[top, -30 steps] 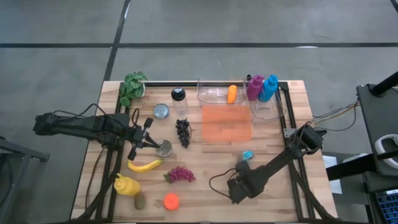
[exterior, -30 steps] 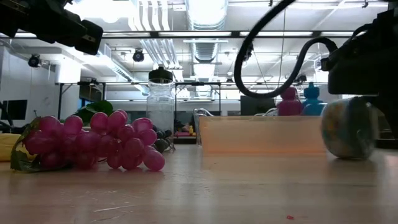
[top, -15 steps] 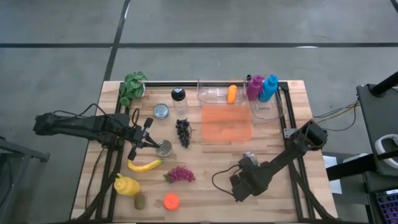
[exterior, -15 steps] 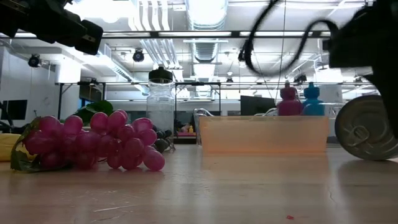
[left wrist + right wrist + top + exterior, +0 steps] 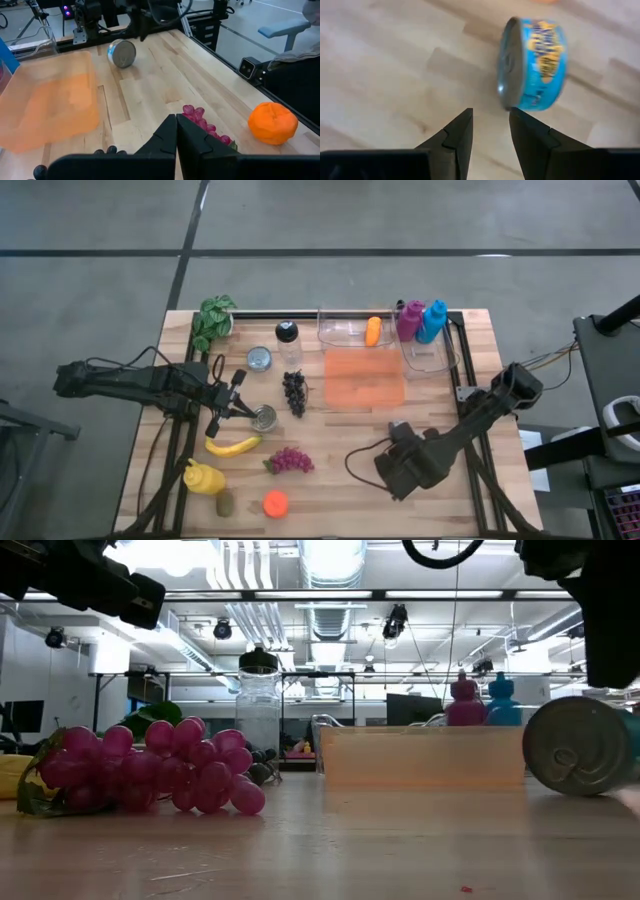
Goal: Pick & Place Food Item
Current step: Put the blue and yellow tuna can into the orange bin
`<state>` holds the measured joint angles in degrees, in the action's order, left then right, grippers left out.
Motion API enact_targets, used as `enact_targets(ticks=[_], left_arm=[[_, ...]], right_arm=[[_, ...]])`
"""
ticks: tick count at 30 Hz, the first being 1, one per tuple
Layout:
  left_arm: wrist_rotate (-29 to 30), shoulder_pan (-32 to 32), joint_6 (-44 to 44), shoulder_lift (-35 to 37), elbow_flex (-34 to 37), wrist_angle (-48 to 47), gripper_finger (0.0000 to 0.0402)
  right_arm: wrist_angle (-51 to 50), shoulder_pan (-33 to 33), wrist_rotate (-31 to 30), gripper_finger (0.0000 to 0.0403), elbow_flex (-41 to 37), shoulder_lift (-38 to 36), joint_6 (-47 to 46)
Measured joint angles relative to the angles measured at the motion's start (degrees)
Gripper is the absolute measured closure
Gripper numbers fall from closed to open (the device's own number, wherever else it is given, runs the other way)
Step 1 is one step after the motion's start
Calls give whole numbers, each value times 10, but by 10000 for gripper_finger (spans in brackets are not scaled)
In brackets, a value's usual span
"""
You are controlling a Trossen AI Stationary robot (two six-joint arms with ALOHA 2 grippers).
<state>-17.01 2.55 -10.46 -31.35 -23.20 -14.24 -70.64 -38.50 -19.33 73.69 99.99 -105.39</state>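
Far bench edge: leafy plant (image 5: 212,320), dark-capped jar (image 5: 288,340), pink bottle (image 5: 409,319) and blue bottle (image 5: 434,320). Near edge: yellow squeeze bottle (image 5: 203,478).

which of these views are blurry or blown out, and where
Right wrist view: the blue can and the table are motion-smeared, while the right hand is crisp. Low view: ceiling lights glare white at top; the near tabletop is soft, the purple grapes fairly sharp. Left wrist view: sharp on the orange. High view: evenly lit, with no harsh shadows.
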Motion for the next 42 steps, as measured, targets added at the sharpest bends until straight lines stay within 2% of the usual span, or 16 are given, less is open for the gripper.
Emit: enact_targets(ticks=[5,11,16,19,25,32,42], left_arm=[[0,0,0,0,0,0,395],[0,0,0,0,0,0,395],[0,0,0,0,0,0,395],[0,0,0,0,0,0,395],[0,0,0,0,0,0,395],[0,0,0,0,0,0,395],[0,0,0,0,0,0,395]], right_arm=[[-49,0,-18,269,0,-2,-10],[-54,0,-21,271,-5,0,-12],[-54,1,-62,270,-16,0,-22],[-54,1,-64,263,-27,1,-29],[-54,1,-65,237,-35,1,-37],[-61,2,-95,194,-40,1,-40],[-31,9,-125,136,-90,1,-52]])
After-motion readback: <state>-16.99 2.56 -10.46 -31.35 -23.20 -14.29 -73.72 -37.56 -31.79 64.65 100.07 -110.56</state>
